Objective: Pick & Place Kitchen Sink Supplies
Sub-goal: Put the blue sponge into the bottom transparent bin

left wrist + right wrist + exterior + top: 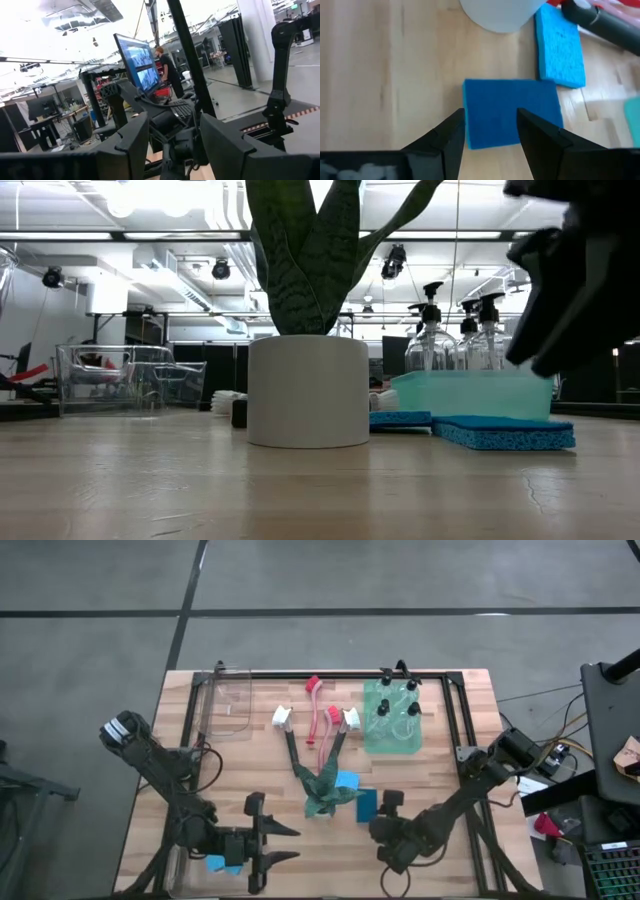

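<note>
We are taking the white round pot (308,390) with the green spiky plant as our landmark. Right of it, our right gripper (490,131) is hovering with fingers parted over the dark blue flat rectangular sponge (511,111). Our left gripper (272,843) is waiting left of the pot, fingers spread. The light blue sponge (560,45) is lying just beside the pot.

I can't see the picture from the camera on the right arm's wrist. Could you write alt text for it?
The right gripper hangs open just above a dark blue sponge lying flat on the wooden table. Beyond it lie a lighter blue sponge, the plant's white pot and a dark brush handle.
</note>
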Available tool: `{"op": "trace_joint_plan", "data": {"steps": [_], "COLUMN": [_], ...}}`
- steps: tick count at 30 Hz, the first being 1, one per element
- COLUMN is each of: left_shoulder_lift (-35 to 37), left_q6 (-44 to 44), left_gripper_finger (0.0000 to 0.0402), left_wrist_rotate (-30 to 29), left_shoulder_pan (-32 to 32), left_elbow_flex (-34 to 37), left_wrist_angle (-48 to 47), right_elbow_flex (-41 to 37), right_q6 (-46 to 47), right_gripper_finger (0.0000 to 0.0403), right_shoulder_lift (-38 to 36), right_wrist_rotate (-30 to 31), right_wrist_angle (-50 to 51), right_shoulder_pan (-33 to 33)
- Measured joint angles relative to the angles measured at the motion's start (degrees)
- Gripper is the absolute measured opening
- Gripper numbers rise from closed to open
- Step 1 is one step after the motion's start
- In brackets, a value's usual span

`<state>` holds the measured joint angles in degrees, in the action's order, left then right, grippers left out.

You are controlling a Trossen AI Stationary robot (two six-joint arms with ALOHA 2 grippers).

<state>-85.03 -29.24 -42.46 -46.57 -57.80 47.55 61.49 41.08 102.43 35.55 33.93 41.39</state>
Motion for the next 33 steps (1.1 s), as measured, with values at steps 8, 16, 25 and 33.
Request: {"op": "trace_joint_plan", "data": {"steps": [8,16,25,33], "left_shoulder_lift": [0.00,0.07,0.07,0.07], "left_q6": [-1.54,-0.88,-0.35,-0.10], "left_gripper_finger": [0.0174,0.0175,0.0174,0.0174], "left_wrist_rotate": [-0.01,-0.02,-0.02,0.00], "left_shoulder_pan": [0.07,0.07,0.29,0.86], "left_elbow_flex": [0.00,0.00,0.09,0.35], "left_wrist_angle": [0.00,-0.99,-0.97,-0.96], "right_elbow_flex": [-5.80,-8.77,-9.96,-12.06], "right_q6": [0.59,-2.57,-4.68,-4.66], "right_gripper_finger": [0.0167,0.0154,0.0149,0.0144], "right_shoulder_lift": [0.07,0.07,0.07,0.07], "right_wrist_rotate": [-0.07,-0.05,-0.05,-0.05], "right_wrist_angle": [-8.23,-13.42,-16.21,-18.29], "right_shoulder_pan": [0.02,-0.20,-0.15,-0.17]}}
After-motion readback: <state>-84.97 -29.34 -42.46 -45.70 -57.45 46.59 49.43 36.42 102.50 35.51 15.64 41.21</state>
